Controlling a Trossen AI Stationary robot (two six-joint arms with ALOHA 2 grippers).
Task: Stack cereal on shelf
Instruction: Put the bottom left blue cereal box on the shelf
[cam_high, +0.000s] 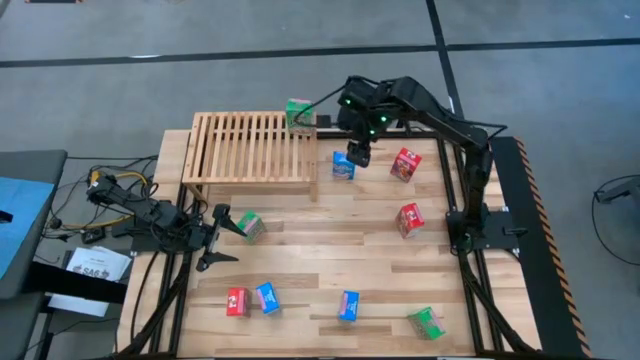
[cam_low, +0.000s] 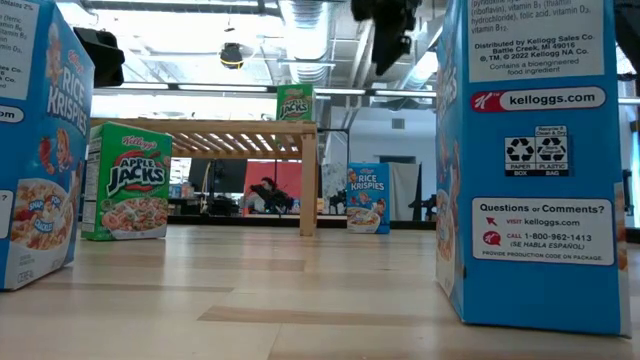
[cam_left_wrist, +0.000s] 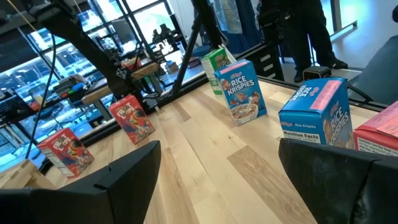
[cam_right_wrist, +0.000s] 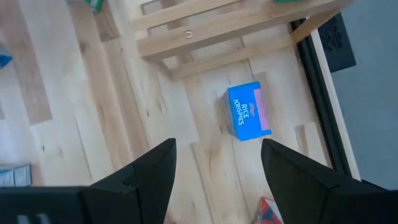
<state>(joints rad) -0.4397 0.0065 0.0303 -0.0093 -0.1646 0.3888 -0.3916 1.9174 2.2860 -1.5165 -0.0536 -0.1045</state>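
— High view: which step?
— Withdrawing after placing the green box on the shelf, by the look of it. Right end effector (cam_high: 358, 155) poised over a blue box (cam_high: 343, 165) just beside the shelf (cam_high: 255, 150), near the tabletop (cam_high: 330, 255) edge that carries it. Only one green box (cam_high: 299, 112) up on the slats, at the shelf's right end. Eight more on the planks, four along the opposite edge.
— And the left?
— Left end effector (cam_high: 222, 232) waiting low by the left edge, close to another green box (cam_high: 250, 226).
— Low view?
— Shows pale plank surface, smooth and level. Beyond it, an open workroom with strip lights and ceiling ducts (cam_low: 305, 25).
— Left wrist view?
— Fingers spread wide, nothing between them. Boxes ranged across the boards; a person's legs (cam_left_wrist: 298, 31) past the tabletop edge.
— Right wrist view?
— Fingers parted about halfway, empty, with the blue box framed below, standing upright and apart from them.
— Next move?
— Probably a swing to the right, away from the blue box and over to a red one near the right edge.
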